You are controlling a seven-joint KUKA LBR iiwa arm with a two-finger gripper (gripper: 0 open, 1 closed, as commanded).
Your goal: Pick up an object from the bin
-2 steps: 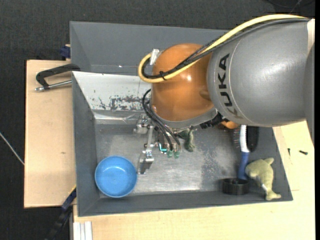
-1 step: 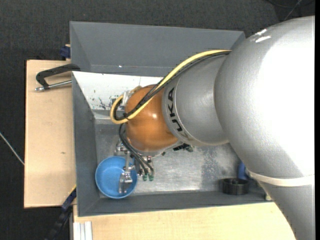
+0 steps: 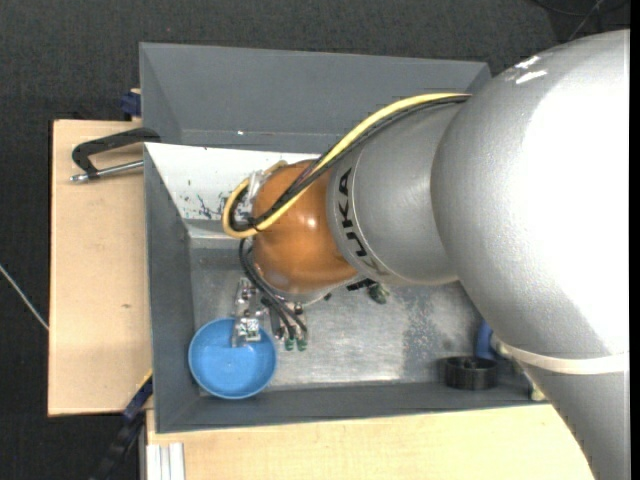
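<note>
One round blue bowl [image 3: 225, 370], btm-left corner, hand [image 3: 248, 330] over rim.

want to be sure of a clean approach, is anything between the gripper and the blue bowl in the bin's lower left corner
Nothing visible does. The gripper is right at the upper rim of the blue bowl, with nothing between them. The black ring lies far off to the right.
</note>
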